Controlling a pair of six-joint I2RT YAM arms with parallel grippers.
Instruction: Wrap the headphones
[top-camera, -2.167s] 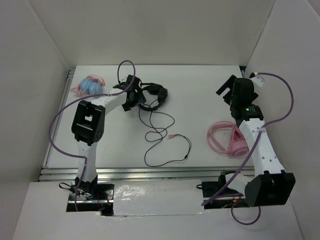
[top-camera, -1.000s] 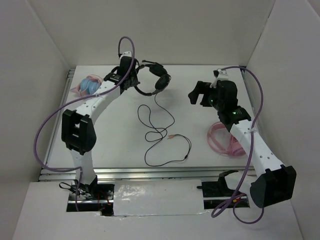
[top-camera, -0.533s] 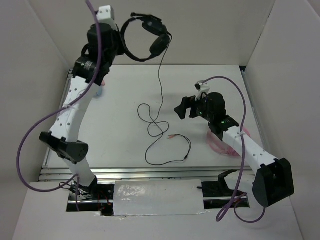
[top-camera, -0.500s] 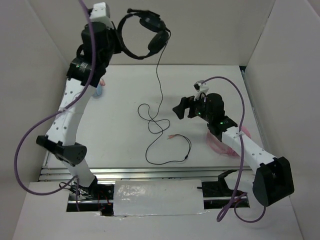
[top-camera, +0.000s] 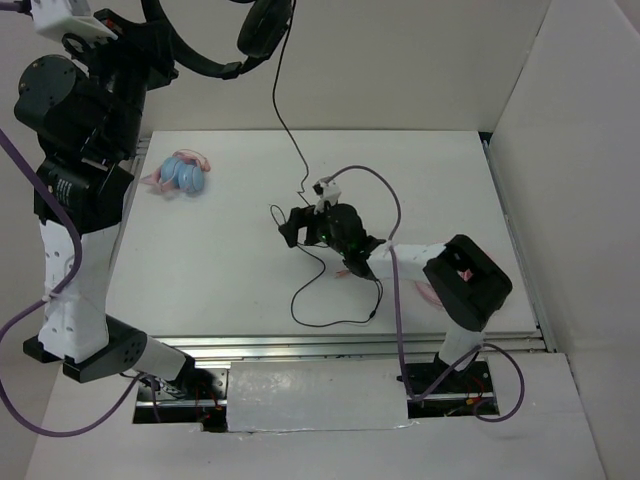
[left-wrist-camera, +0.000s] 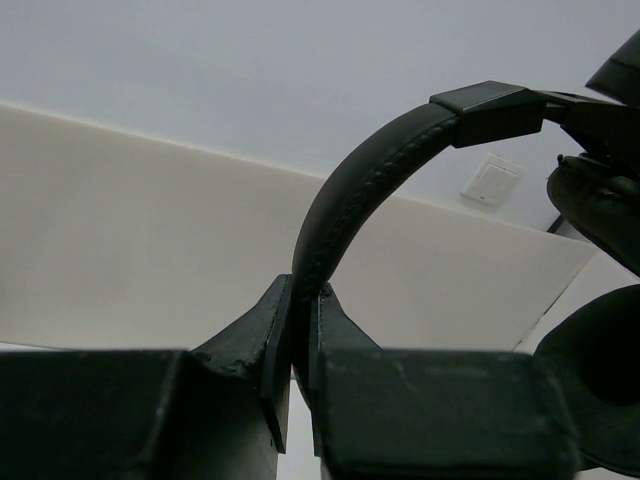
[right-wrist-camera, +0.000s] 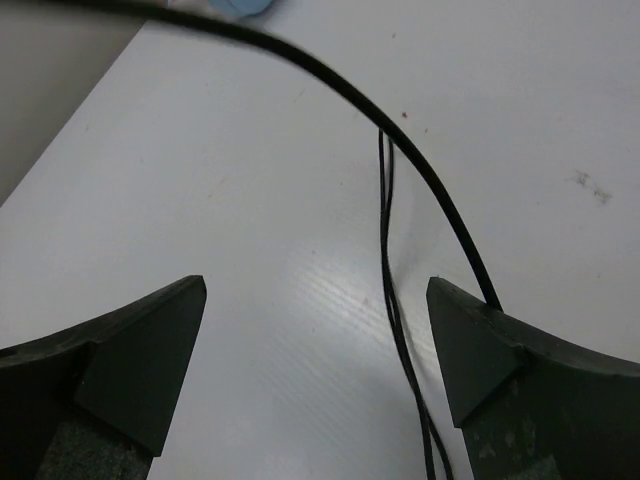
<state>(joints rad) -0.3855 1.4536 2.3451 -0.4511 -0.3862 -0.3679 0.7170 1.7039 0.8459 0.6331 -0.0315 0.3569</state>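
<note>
Up high, the left gripper (left-wrist-camera: 300, 310) pinches the thin black headband of the headphones (left-wrist-camera: 365, 165). Their padded earcups dangle and the cable (top-camera: 276, 95) hangs to the table (top-camera: 430, 170). The left arm stands tall; the right reaches low, its gripper (right-wrist-camera: 316, 290) spread wide astride the cable, holding nothing.

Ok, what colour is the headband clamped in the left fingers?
The headband is black, best seen in the left wrist view.
</note>
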